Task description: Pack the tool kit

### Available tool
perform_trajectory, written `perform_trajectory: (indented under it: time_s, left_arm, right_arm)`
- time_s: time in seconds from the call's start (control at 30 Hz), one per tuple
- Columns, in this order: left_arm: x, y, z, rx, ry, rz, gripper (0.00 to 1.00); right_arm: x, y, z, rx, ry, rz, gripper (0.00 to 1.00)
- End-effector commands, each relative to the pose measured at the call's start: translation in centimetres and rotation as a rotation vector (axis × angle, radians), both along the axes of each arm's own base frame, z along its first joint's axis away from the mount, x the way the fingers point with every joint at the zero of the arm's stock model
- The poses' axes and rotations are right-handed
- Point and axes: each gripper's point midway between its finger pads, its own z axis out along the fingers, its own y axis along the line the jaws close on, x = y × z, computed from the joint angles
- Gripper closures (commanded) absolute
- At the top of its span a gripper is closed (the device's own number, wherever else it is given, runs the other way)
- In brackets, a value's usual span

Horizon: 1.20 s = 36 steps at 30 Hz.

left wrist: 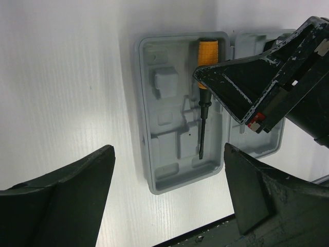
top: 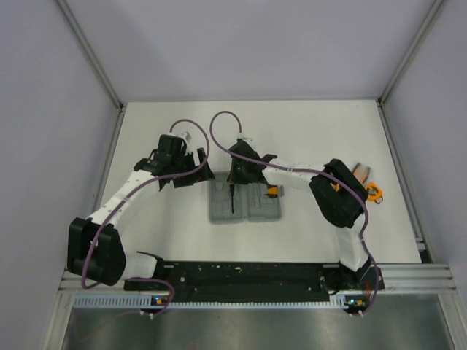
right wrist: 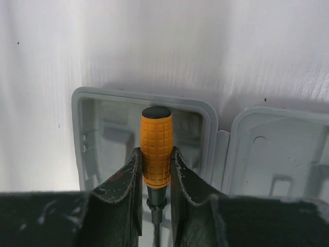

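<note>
The grey case point(top: 244, 206) lies open and flat in mid-table. My right gripper point(top: 233, 177) is shut on the orange handle of a screwdriver point(right wrist: 156, 149), jaws on both sides of the handle point(right wrist: 156, 167). The screwdriver point(left wrist: 202, 123) lies lengthwise in the left half of the case point(left wrist: 167, 128), near the hinge; I cannot tell if it rests in its slot. My left gripper point(left wrist: 167, 193) is open and empty, just left of the case point(top: 198, 175). A round orange tape measure point(top: 375, 193) and pliers point(top: 360, 173) lie at the right. The case's other half point(right wrist: 277, 149) shows beside it.
A small orange piece point(top: 273, 191) shows at the far edge of the case's right half. The right arm's elbow point(top: 336, 197) hangs over the table between the case and the loose tools. Side walls point(top: 109, 146) bound the white table; a black rail point(top: 241, 273) runs along its near edge.
</note>
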Motion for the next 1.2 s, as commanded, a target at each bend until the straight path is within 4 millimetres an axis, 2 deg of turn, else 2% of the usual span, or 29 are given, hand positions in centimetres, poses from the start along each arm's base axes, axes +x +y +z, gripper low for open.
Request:
perform_trajectory:
  time_s: [0.0, 0.27, 0.53, 0.67, 0.77, 0.93, 1.03, 1.17]
  left_arm:
    - [0.7, -0.3, 0.4, -0.021, -0.036, -0.005, 0.1]
    - [0.7, -0.4, 0.5, -0.026, -0.036, -0.009, 0.1]
    - [0.9, -0.5, 1.0, -0.033, -0.044, -0.006, 0.11]
    - [1.0, -0.7, 1.3, -0.043, -0.047, -0.006, 0.12]
    - [1.3, -1.2, 1.7, -0.074, -0.054, -0.016, 0.17]
    - [2.2, -3.8, 3.0, -0.215, -0.09, -0.077, 0.4]
    - [2.9, -5.1, 2.3, -0.277, -0.074, -0.1, 0.51]
    - [3.8, -6.8, 0.8, -0.351, -0.036, -0.133, 0.59]
  right_arm:
    - [0.6, 1.2, 0.6, -0.008, -0.03, -0.004, 0.87]
    - [0.3, 0.6, 0.7, -0.09, -0.018, -0.013, 0.72]
    - [0.5, 0.6, 3.8, -0.094, -0.068, -0.012, 0.58]
    - [0.3, 0.5, 5.1, -0.087, -0.089, -0.007, 0.58]
    - [-0.2, 0.0, 6.4, -0.074, -0.101, -0.005, 0.62]
    - [-2.2, -0.7, 7.7, -0.033, -0.137, 0.067, 0.7]
    - [-4.1, -1.0, 7.1, 0.01, -0.134, 0.117, 0.74]
    - [-6.4, -0.7, 6.4, 0.09, -0.149, 0.205, 0.79]
